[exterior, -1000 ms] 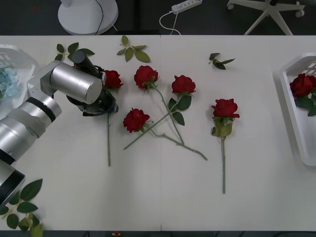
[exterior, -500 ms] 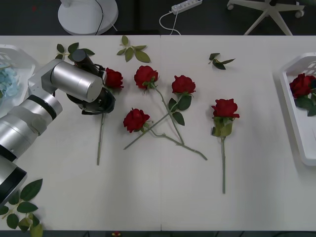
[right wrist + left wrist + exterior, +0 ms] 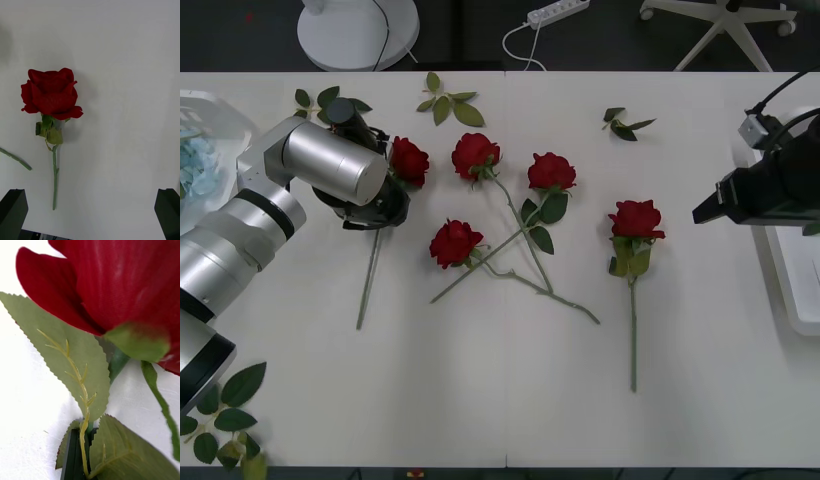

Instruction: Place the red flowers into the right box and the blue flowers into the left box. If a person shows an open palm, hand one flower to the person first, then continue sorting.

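Several red flowers lie on the white table: roses at the middle (image 3: 476, 153), (image 3: 552, 171), (image 3: 455, 242) and one farther right (image 3: 637, 218). My left gripper (image 3: 385, 198) is shut on the stem of another rose (image 3: 408, 160), whose bloom (image 3: 123, 288) and leaves crowd against the closed fingers (image 3: 71, 455). My right gripper (image 3: 707, 211) hangs open right of the rightmost rose (image 3: 52, 97), fingers (image 3: 13, 213) spread apart. The left box (image 3: 220, 108) holds blue flowers (image 3: 195, 165). The right box (image 3: 788, 290) is partly covered by the right arm.
Loose leaf sprigs lie at the back (image 3: 448, 103), (image 3: 625, 125), (image 3: 330, 98) and the front left corner (image 3: 225, 410). Beyond the table's far edge are a round white stand base (image 3: 358, 30), a power strip (image 3: 558, 12) and a chair base (image 3: 725, 25).
The left gripper turned its held rose, swinging the stem's free end leftward. The right arm came in from the right, covering part of the right box and the rose in it.
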